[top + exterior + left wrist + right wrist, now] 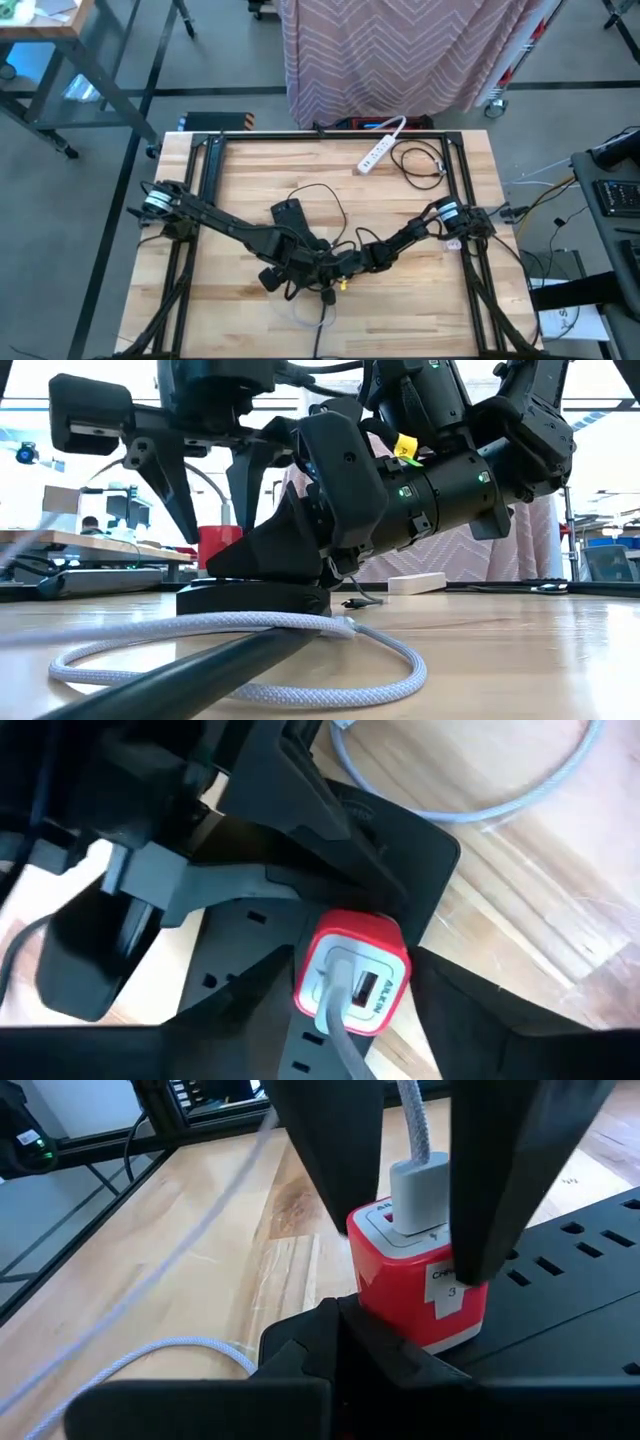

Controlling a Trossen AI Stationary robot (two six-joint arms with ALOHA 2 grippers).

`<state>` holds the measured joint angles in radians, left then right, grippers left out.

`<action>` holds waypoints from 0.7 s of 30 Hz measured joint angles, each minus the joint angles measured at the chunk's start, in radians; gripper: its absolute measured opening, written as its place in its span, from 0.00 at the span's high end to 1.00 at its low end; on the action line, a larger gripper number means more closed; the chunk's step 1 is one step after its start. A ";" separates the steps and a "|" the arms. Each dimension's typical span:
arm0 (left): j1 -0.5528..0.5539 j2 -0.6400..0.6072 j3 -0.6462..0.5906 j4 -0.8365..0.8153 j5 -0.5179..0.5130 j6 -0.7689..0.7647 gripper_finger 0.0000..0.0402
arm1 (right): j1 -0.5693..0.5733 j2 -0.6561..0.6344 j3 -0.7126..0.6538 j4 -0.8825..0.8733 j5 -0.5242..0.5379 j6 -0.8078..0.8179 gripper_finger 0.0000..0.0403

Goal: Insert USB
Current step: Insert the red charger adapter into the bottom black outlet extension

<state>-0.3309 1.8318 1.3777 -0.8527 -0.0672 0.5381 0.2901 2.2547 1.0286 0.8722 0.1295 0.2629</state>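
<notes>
A red charger cube (420, 1295) with a white face sits plugged into a black power strip (570, 1270) at the table's middle. A white USB plug (420, 1185) stands in one port of its top; its braided cable (250, 630) loops over the wood toward the near edge. The second port (365, 985) is bare. My left gripper (408, 1252) hangs open over the cube, pointing down, one finger on each side of the plug. My right gripper (340, 1315) is shut, low at the cube's foot. My left gripper's fingers (495, 1190) flank the plug and the cube's top from above; whether they touch either, I cannot tell. My right gripper's shut fingertips (345, 1320) lie against the lower side of the red cube (375, 1305). They come slanting down from the table's right, low over the power strip.
A white power strip (378, 148) and a coil of black cable (420, 160) lie near the far edge. Loose black cords (320, 195) run behind the arms. A pink zigzag cloth (400, 60) hangs beyond the far edge. Bare wood lies left and right of the arms.
</notes>
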 joint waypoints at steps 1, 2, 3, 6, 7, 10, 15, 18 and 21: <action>0.000 0.003 0.000 0.004 -0.001 0.000 0.58 | 0.000 0.000 0.000 0.000 0.000 0.001 1.00; 0.001 0.005 0.000 0.006 0.000 0.001 0.61 | 0.000 0.000 0.000 0.000 0.000 0.001 1.00; 0.001 0.009 0.000 0.006 0.000 0.005 0.64 | 0.000 0.000 0.000 0.000 0.000 0.002 1.00; 0.000 0.019 0.002 0.014 0.004 0.012 0.70 | 0.000 0.000 -0.001 0.000 0.000 0.001 1.00; 0.000 0.022 0.003 0.017 0.004 0.014 0.70 | 0.000 0.000 -0.001 0.000 -0.003 0.000 1.00; 0.000 0.024 -0.005 0.043 0.010 0.021 0.71 | 0.000 0.000 -0.001 -0.001 -0.004 -0.001 1.00; 0.001 0.026 -0.011 0.096 0.036 0.022 0.72 | 0.003 -0.002 -0.004 -0.003 -0.011 -0.001 1.00; 0.001 0.027 -0.015 0.132 0.044 0.016 0.72 | 0.003 -0.002 -0.003 -0.004 -0.007 -0.001 1.00; 0.000 0.020 -0.016 0.126 0.018 -0.002 0.65 | 0.002 -0.001 -0.002 0.000 0.001 0.008 1.00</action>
<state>-0.3309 1.8515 1.3621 -0.7265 -0.0490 0.5365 0.2922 2.2536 1.0264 0.8718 0.1305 0.2714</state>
